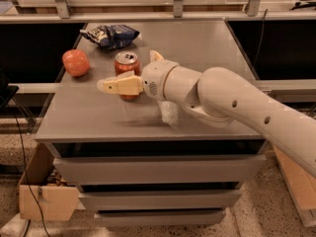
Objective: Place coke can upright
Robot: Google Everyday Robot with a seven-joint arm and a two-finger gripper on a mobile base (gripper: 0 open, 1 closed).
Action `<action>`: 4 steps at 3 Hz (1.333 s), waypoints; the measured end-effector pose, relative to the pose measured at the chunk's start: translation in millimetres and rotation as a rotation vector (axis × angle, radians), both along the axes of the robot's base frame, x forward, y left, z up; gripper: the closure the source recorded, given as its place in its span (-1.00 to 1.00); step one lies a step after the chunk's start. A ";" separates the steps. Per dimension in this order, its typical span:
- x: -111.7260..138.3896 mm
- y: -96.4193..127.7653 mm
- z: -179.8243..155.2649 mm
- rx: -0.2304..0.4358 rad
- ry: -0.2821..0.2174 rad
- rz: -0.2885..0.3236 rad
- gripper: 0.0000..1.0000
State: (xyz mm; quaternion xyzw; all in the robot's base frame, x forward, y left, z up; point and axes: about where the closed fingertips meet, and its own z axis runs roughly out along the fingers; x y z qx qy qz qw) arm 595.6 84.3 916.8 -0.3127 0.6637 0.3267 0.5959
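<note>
The coke can (127, 67) is red with a silver top and stands upright on the grey table (197, 43), left of centre. My gripper (129, 70) reaches in from the right and is around the can. Its near finger (118, 85) crosses in front of the can's lower part. Its far finger (155, 57) shows behind the can on the right. The fingers are spread apart and the can stands on the table between them.
A round orange-red fruit (76, 63) lies left of the can. A dark blue chip bag (111, 33) lies behind it. A pale patch of glare shows on the table under my arm. A cardboard box (47, 191) stands on the floor at the left. Shelf rails run behind the table.
</note>
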 end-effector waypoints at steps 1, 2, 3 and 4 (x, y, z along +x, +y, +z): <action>3.3 -10.0 5.5 -0.011 -0.013 -0.007 -1.00; 6.9 -30.8 17.8 -0.030 -0.043 -0.033 -1.00; 9.0 -50.5 28.8 -0.045 -0.069 -0.057 -1.00; 10.4 -67.1 38.1 -0.058 -0.082 -0.067 -1.00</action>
